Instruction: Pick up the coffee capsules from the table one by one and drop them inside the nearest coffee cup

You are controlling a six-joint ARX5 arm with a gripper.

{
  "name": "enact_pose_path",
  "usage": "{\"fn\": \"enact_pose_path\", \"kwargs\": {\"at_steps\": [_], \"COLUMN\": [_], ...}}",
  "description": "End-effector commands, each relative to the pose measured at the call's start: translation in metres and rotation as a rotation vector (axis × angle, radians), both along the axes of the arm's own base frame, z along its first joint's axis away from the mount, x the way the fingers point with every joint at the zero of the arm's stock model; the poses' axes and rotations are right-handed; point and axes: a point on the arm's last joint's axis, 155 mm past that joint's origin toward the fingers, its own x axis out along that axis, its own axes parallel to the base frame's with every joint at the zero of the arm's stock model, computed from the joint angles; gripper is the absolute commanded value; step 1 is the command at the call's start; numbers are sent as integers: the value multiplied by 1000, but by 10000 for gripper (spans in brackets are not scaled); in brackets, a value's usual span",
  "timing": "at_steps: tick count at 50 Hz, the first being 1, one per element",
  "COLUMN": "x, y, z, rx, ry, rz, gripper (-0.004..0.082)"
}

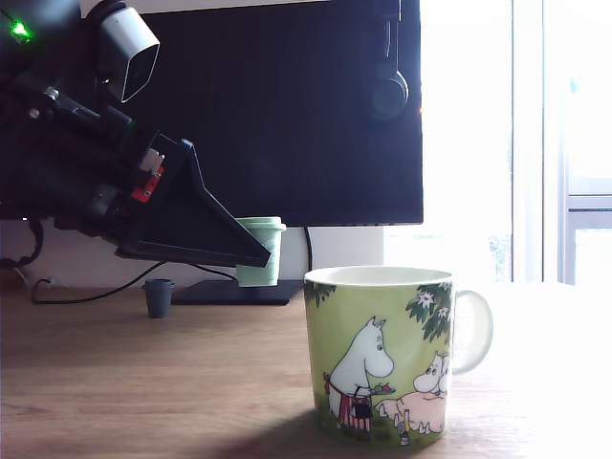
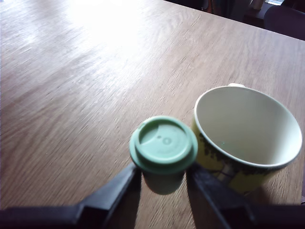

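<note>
My gripper (image 1: 263,256) is shut on the pale mint green coffee capsule (image 1: 271,232) and holds it above the table (image 1: 143,382), just to the exterior view's left of the coffee cup (image 1: 382,354). The cup is a green mug with white cartoon figures and a white handle. In the wrist view the capsule's round top (image 2: 163,144) sits between the two black fingers (image 2: 119,186), close beside the cup's rim (image 2: 248,129). The cup's white inside looks empty. A dark grey capsule (image 1: 158,297) stands on the table further back at the exterior view's left.
A dark monitor (image 1: 287,105) on a flat base (image 1: 234,292) stands behind the capsules, with a cable (image 1: 86,295) trailing across the table. Headphones (image 1: 390,91) hang at its upper right. A bright window (image 1: 516,143) glares at the right.
</note>
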Motion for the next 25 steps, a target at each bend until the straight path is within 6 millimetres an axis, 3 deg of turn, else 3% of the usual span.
{"fn": "enact_pose_path", "kwargs": {"at_steps": [1,25], "x": [-1,-1], "y": [5,7], "z": [-5,-9], "rx": [6,15], "ry": [37,62], "rz": [26,46], "gripper": [199,199]}}
